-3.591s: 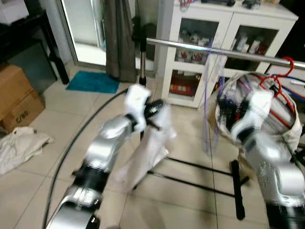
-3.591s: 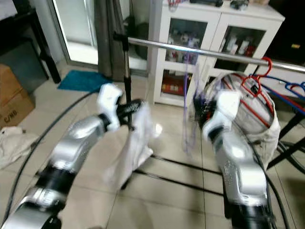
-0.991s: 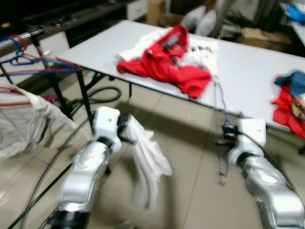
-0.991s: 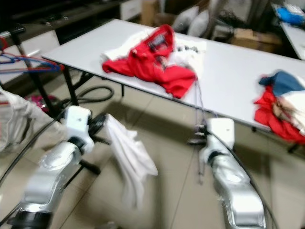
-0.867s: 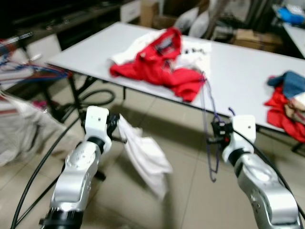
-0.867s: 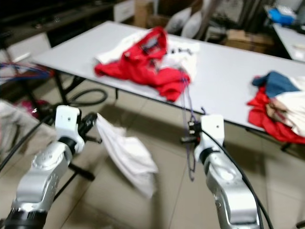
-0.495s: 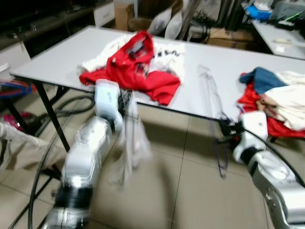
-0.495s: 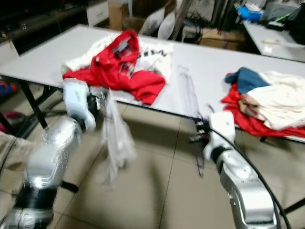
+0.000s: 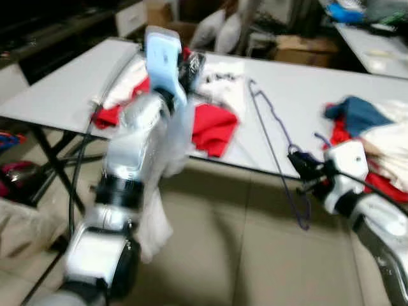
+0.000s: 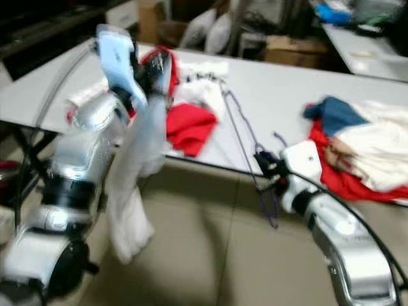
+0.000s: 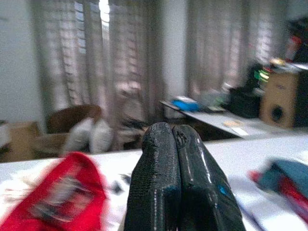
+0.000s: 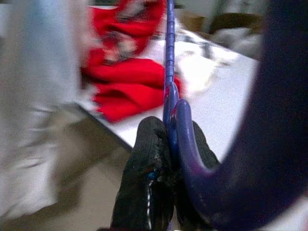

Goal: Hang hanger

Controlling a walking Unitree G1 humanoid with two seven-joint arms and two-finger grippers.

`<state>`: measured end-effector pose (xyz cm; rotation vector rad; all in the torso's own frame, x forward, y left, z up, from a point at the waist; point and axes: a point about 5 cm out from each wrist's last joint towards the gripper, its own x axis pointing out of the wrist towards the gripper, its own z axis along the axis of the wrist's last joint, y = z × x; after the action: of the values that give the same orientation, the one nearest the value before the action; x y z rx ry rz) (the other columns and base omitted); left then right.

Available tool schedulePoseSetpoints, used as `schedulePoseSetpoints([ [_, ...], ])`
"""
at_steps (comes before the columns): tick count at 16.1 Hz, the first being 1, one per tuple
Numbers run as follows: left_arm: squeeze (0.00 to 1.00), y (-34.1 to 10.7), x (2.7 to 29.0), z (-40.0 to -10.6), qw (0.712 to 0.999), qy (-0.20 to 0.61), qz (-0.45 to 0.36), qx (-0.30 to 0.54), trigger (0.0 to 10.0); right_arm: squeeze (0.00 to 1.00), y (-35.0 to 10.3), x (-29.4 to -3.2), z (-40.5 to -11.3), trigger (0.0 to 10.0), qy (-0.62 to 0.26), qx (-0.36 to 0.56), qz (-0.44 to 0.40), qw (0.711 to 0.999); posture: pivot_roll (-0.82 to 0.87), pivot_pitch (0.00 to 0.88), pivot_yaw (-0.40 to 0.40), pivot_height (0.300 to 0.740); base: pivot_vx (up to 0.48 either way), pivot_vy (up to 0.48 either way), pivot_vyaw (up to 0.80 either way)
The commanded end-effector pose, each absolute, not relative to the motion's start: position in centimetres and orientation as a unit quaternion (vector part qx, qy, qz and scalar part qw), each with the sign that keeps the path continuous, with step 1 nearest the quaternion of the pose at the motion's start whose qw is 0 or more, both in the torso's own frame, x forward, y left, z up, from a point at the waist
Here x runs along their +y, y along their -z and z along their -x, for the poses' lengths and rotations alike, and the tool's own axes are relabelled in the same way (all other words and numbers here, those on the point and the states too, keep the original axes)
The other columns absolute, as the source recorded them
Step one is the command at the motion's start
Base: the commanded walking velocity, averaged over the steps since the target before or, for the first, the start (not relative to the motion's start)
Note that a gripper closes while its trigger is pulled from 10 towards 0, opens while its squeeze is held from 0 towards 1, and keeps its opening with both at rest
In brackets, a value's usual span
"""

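My right gripper (image 9: 298,166) is shut on a thin purple-blue wire hanger (image 9: 273,134), which slants up over the front edge of the grey table (image 9: 57,95). In the right wrist view, the hanger's wire (image 12: 169,72) runs between the closed black fingers (image 12: 149,159). My left gripper (image 9: 193,64) is raised above the table and shut on a white garment (image 10: 131,191), which hangs down past the table edge toward the floor. The left wrist view has the two fingers (image 11: 156,163) pressed together.
A red garment (image 9: 213,127) and white clothes lie on the table under my left arm. A pile of blue, red and cream clothes (image 9: 376,127) sits at the right. Boxes and cushions (image 9: 217,32) stand behind. Table legs and a black cable (image 9: 73,178) are at the left.
The camera has swung from the clothes rack to the table. My left arm has lifted the white garment from around table height to above the table. The right gripper still holds the hanger.
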<state>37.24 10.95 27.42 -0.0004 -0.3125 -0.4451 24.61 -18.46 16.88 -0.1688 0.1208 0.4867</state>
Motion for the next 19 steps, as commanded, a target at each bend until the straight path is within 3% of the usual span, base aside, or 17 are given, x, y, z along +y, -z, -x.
schedulePoseSetpoints([
  [1,0.0,-28.7,9.4,-37.7,0.953,0.25,0.005,-0.171,10.0,0.0,-17.3,-19.7,-24.0,10.0,-0.251,0.064,0.105,0.96,0.01,0.0,0.01,0.74,0.352,0.0,0.0],
  [7,0.0,-33.3,6.7,-39.0,0.927,0.312,0.029,-0.205,10.0,0.0,-18.8,-21.5,-21.1,10.0,-0.364,0.119,0.163,0.909,0.02,0.0,0.031,0.74,0.341,0.0,0.0],
  [10,0.0,-33.9,3.3,-38.9,0.902,0.38,0.016,-0.206,10.0,0.0,-20.7,-19.9,-19.4,10.0,-0.45,0.101,0.134,0.877,0.0,0.0,0.07,0.74,0.337,0.0,0.0],
  [12,0.0,-36.4,1.4,-38.0,0.873,0.425,0.043,-0.236,10.0,0.0,-20.0,-18.3,-20.4,10.0,-0.471,0.103,0.142,0.865,-0.01,0.0,0.068,0.74,0.328,0.0,0.0],
  [14,0.0,-38.5,1.2,-37.3,0.853,0.446,0.068,-0.264,10.0,0.0,-19.5,-18.0,-22.4,10.0,-0.43,0.101,0.174,0.88,-0.01,0.0,0.067,0.74,0.315,0.0,0.0],
  [17,0.0,-42.4,2.7,-35.1,0.803,0.49,0.113,-0.32,10.0,0.0,-21.8,-19.6,-28.0,10.0,-0.285,0.039,0.192,0.939,0.02,0.0,0.023,0.74,0.307,0.0,0.0],
  [19,0.0,-42.7,3.1,-34.9,0.803,0.487,0.101,-0.329,10.0,0.0,-23.3,-19.6,-29.3,10.0,-0.257,0.004,0.196,0.946,0.03,0.0,0.012,0.74,0.296,0.0,0.0],
])
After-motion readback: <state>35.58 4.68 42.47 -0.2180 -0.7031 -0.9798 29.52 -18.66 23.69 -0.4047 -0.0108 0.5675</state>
